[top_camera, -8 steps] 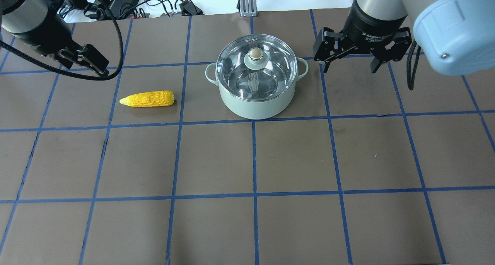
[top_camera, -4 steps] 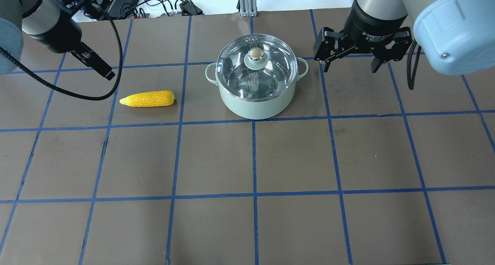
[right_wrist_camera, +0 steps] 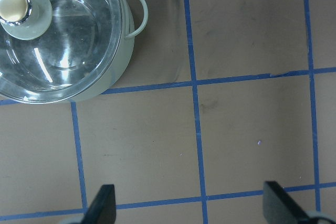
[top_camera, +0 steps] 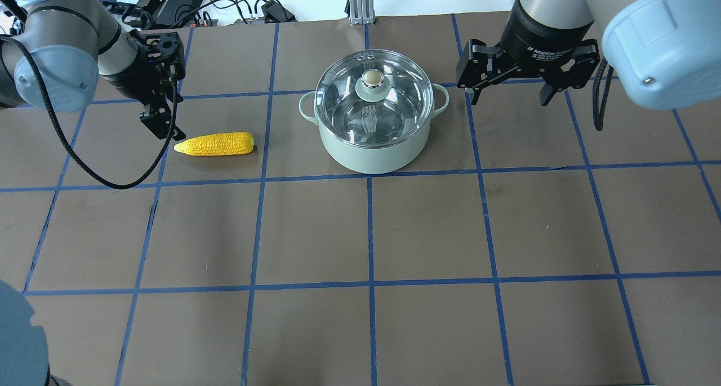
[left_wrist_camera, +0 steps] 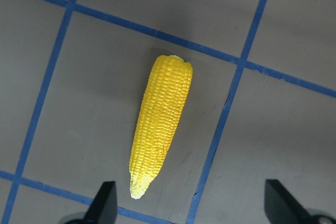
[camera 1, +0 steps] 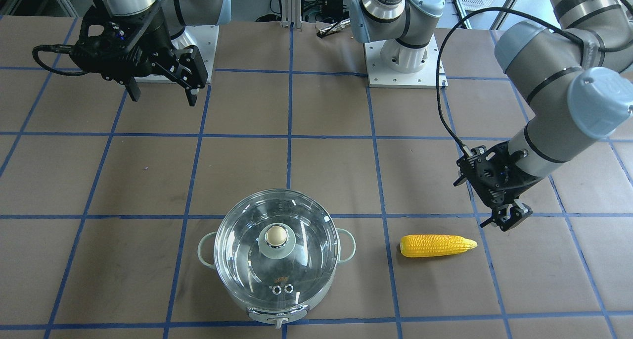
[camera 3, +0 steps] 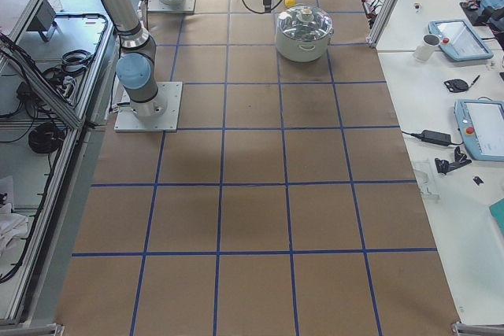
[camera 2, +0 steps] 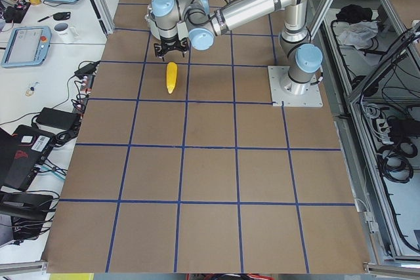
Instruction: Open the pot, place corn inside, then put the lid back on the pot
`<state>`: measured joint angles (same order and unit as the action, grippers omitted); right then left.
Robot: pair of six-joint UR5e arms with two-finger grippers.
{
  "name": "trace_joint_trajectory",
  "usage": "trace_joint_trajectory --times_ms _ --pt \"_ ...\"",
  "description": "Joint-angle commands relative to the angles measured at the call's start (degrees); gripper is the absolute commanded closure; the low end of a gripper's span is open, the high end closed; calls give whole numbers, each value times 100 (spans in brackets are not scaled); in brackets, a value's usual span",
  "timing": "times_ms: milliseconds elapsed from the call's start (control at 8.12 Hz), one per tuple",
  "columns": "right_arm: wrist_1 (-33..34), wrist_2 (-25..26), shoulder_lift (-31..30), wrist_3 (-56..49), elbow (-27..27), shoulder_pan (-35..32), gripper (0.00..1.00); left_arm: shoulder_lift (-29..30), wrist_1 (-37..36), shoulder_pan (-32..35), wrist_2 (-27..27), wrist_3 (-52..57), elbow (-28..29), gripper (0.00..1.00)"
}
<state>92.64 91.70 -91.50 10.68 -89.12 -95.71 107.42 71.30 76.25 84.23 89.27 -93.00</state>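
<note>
The mint-green pot (top_camera: pixel 369 155) stands at the table's far middle with the clear glass lid (top_camera: pixel 397 107) closed on it; both also show in the front view, pot (camera 1: pixel 203 252) and lid (camera 1: pixel 301 260). The yellow corn (top_camera: pixel 214 144) lies on the table left of the pot, pointed end away from it. My left gripper (top_camera: pixel 164 125) is open and hovers just beyond the corn's pointed tip; the left wrist view shows the corn (left_wrist_camera: pixel 160 129) ahead of the spread fingers. My right gripper (top_camera: pixel 510 96) is open and empty, right of the pot, above the table.
The brown table (top_camera: pixel 428 228) carries a blue tape grid. Cables and power bricks (top_camera: pixel 169 3) lie beyond its far left edge. The left arm's black cable (top_camera: pixel 112 186) hangs in a loop near the corn.
My left arm has swung down and toward the corn, its wrist turned, so the gripper now hangs by the corn's pointed tip. The right arm, pot, lid and corn have not moved.
</note>
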Motion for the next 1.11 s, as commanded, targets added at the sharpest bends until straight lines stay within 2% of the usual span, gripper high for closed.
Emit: trace_joint_trajectory --times_ms 0,492,738,862,985 --pt "-9 -3 0 4 0 0 0 673 -780 4 -30 1019 -8 0" --pt "43 -12 44 4 -9 0 0 1132 -880 -4 -408 1365 -7 0" --pt "358 -169 638 65 419 -18 0 1264 -916 -4 -408 1374 -7 0" --pt "621 -179 1155 92 831 -52 0 1334 -916 -4 -408 1374 1 0" --pt "1059 -205 1569 170 1009 -192 0 1378 -916 -4 -390 1365 -7 0"
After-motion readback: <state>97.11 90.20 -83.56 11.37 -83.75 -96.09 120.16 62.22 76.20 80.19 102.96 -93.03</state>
